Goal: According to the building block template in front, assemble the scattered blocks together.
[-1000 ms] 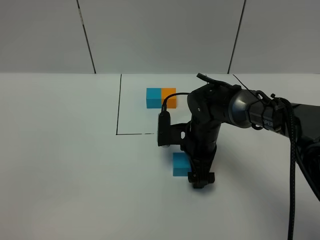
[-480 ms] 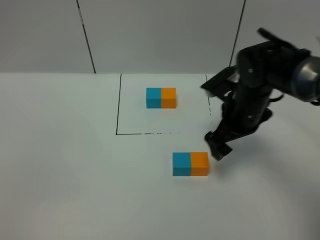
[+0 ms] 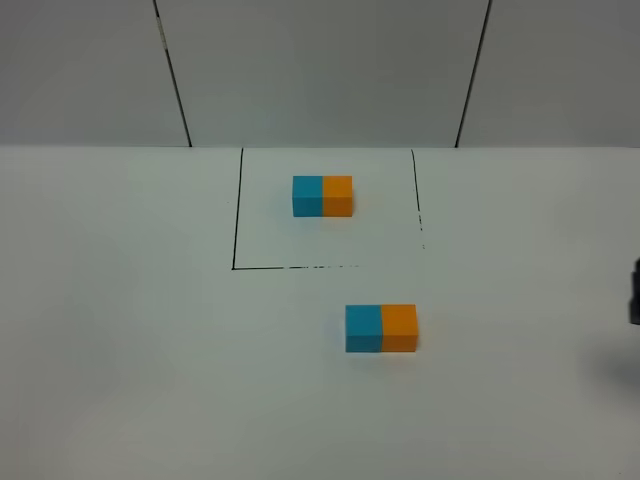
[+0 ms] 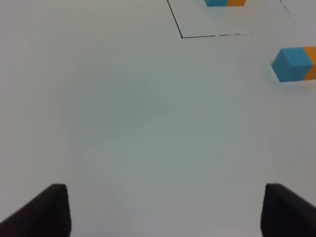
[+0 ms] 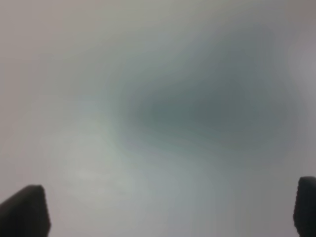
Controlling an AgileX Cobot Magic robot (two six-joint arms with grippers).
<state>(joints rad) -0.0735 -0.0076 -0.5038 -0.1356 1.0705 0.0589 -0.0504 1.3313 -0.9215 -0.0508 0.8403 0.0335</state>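
The building block template (image 3: 322,196), a small blue-and-orange bar, lies inside the black outlined square at the back; its edge also shows in the left wrist view (image 4: 225,2). In front of the square the scattered blocks sit side by side and touching: sky-blue block (image 3: 363,328) on the left, orange block (image 3: 399,328) on the right. The blue one (image 4: 291,64) appears again in the left wrist view. My left gripper (image 4: 163,210) is open over bare table, far from the blocks. My right gripper (image 5: 163,210) is open above blurred table; only a dark sliver of its arm (image 3: 635,292) shows at the right edge.
A black outlined square (image 3: 236,220) is drawn on the white table around the template. A grey panelled wall (image 3: 320,70) stands behind the table.
My right arm has let go of the orange block beside the blue one and pulled away to the right, almost out of the overhead view. Its jaws have spread wide.
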